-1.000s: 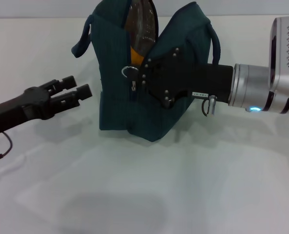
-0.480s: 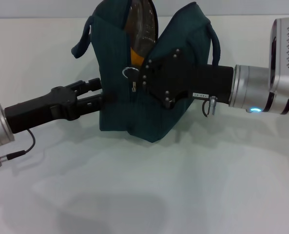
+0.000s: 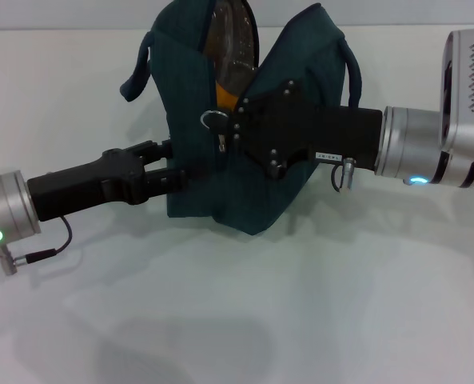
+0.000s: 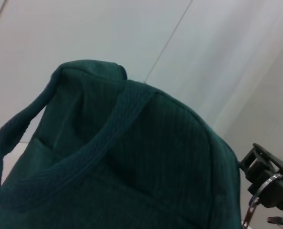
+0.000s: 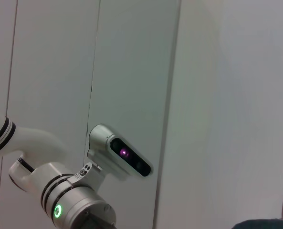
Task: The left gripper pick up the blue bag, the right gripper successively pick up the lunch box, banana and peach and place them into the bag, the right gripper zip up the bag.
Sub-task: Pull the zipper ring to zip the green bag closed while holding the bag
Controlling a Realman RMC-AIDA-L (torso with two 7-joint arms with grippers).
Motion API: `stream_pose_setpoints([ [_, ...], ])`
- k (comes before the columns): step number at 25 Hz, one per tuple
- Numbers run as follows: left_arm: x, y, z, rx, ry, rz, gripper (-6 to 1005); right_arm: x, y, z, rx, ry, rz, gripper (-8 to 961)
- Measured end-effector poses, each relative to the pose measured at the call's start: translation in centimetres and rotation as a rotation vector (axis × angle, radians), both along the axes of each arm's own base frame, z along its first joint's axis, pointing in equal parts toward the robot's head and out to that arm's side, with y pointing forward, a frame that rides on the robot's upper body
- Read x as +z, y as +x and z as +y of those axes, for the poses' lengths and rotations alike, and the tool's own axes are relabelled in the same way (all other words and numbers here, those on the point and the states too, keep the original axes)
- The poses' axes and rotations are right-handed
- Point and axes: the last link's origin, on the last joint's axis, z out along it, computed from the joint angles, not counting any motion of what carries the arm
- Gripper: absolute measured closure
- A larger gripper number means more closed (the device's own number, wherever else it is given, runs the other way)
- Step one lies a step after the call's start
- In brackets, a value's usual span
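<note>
**Both grippers at the bag, mouth still gaping**

From the head camera I see the blue bag (image 3: pixel 209 172) standing upright on the white bench (image 3: pixel 316 304), toward the far side, with its top unzipped and spread wide. Inside the opening I can make out the clear lid of the lunch box (image 3: pixel 230 44) standing on edge, and below it a patch of yellow-orange that I take for the banana (image 3: pixel 223 94). I cannot find the peach in any view.

My left gripper (image 3: pixel 175 166) reaches in from the left, low down, and its jaws sit against the bag's left side panel. The two fingers are wide open with a full gap between them; I cannot tell whether any fabric is pinched there. The left wrist camera is filled by the bag's dark cloth and one of its carry handles (image 4: pixel 74 157), so the gripper is right up against it.

My right gripper (image 3: pixel 235 120) comes in from the right at mid height, its black body lying across the bag's front face. Its tip is at the zipper line, just beside the metal ring pull (image 3: pixel 213 119). The jaws are shut. The right wrist camera points off at the robot's own arm and a pale wall.
</note>
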Motion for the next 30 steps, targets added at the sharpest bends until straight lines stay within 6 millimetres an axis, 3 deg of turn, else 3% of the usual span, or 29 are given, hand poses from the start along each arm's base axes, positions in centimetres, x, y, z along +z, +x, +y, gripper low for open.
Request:
stream_pose_setpoints([
  [18,-0.4,-0.5,0.1,0.016,-0.001,0.042,448,-0.1,0.3,0.0,-0.008,-0.001,-0.004,948],
  [21,-0.7,-0.5,0.0,-0.011,0.001,0.064,685,-0.1,0.3,-0.1,-0.006,-0.004,-0.002,948],
  [30,-1.6,-0.6,-0.4,-0.036,-0.027,0.093,842,0.2,0.1,0.1,-0.018,0.001,0.021,947],
])
